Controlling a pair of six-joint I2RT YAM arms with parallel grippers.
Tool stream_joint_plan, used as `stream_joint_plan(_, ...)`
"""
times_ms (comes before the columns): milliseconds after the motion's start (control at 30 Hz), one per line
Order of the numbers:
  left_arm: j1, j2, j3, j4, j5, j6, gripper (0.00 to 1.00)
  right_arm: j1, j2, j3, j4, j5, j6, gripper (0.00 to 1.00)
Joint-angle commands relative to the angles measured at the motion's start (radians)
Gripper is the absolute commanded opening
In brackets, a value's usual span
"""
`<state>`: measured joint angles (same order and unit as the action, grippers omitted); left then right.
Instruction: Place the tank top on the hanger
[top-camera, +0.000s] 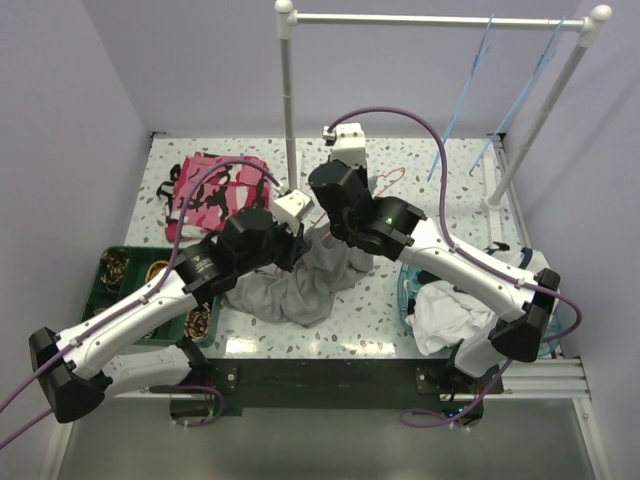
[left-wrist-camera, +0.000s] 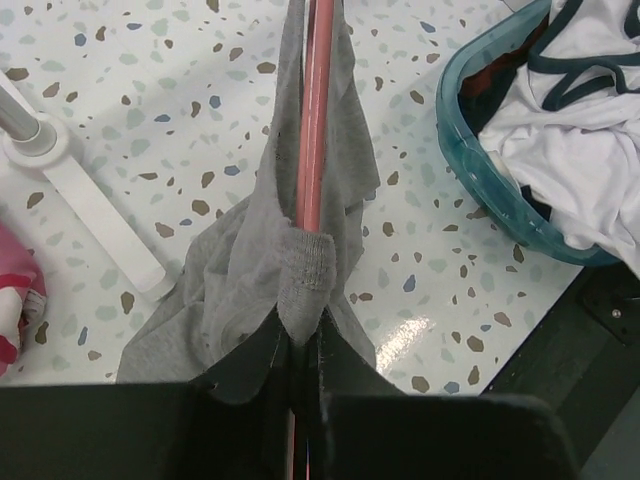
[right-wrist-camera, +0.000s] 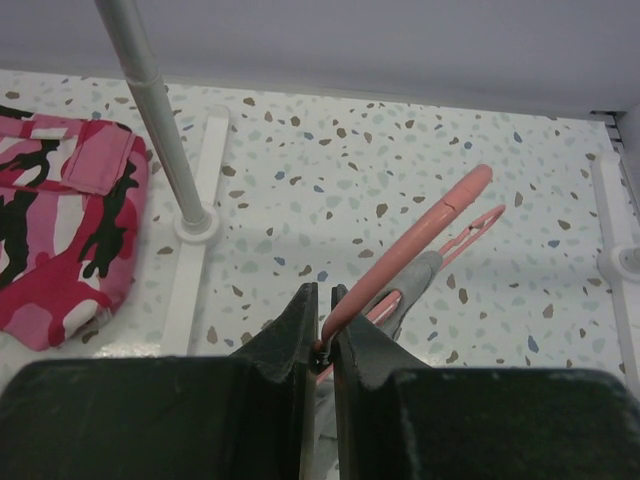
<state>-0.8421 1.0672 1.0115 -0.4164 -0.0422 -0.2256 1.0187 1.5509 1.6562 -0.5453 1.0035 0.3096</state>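
Top external view has the two arm bases at the near edge of the speckled table (top-camera: 380, 300), with a green tray (top-camera: 104, 290) beside the left arm and a teal basket (left-wrist-camera: 480, 180) holding a white garment (left-wrist-camera: 570, 130) beside the right arm. Between the arms the grey tank top (top-camera: 300, 285) lies bunched on the table, its upper part lifted toward both wrists. The left gripper (left-wrist-camera: 300, 340) is clenched on a fold of that grey fabric. The pink hanger (left-wrist-camera: 315, 120) runs straight out from between its fingers, with the fabric draped along both sides of the wire. The right gripper (right-wrist-camera: 325, 300) is pinched tight on the hanger's wire. Seen from the right wrist camera, the wire rises away to the right with a bit of grey cloth against it. Farther back on the left lies the pink-and-black camouflage cloth (top-camera: 210, 195), just beside the foot of the white clothes rack (top-camera: 290, 110). Two light-blue wire hangers (top-camera: 470, 90) hang from the rack's top rail at the far right.
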Motion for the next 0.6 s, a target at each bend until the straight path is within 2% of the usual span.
stream_joint_plan(0, -0.009, -0.035, 0.009, 0.128, -0.062, -0.026, 0.0, 0.006, -0.034, 0.016, 0.018, -0.002, -0.009, 0.01)
stream_joint_plan(33, -0.009, -0.041, 0.009, 0.136, -0.083, -0.032, 0.0, 0.006, -0.04, 0.011, 0.027, -0.02, -0.012, 0.2)
stream_joint_plan(100, -0.011, -0.047, 0.018, 0.14, -0.096, -0.049, 0.0, 0.006, -0.069, -0.019, 0.054, -0.052, -0.024, 0.43)
stream_joint_plan(133, -0.012, -0.046, 0.021, 0.142, -0.107, -0.053, 0.0, 0.006, -0.083, -0.03, 0.064, -0.078, -0.027, 0.6)
stream_joint_plan(233, -0.015, -0.042, 0.025, 0.151, -0.114, -0.066, 0.0, 0.006, -0.138, -0.091, 0.108, -0.137, -0.046, 0.81)
stream_joint_plan(333, -0.023, -0.039, 0.025, 0.162, -0.139, -0.084, 0.0, 0.006, -0.195, -0.136, 0.119, -0.18, -0.046, 0.94)
stream_joint_plan(433, -0.023, -0.039, 0.027, 0.186, -0.171, -0.096, 0.0, 0.004, -0.283, -0.202, 0.131, -0.241, -0.032, 0.98)
stream_joint_plan(567, -0.023, -0.016, 0.105, 0.173, -0.232, -0.106, 0.0, 0.006, -0.428, -0.32, 0.154, -0.301, -0.009, 0.99)
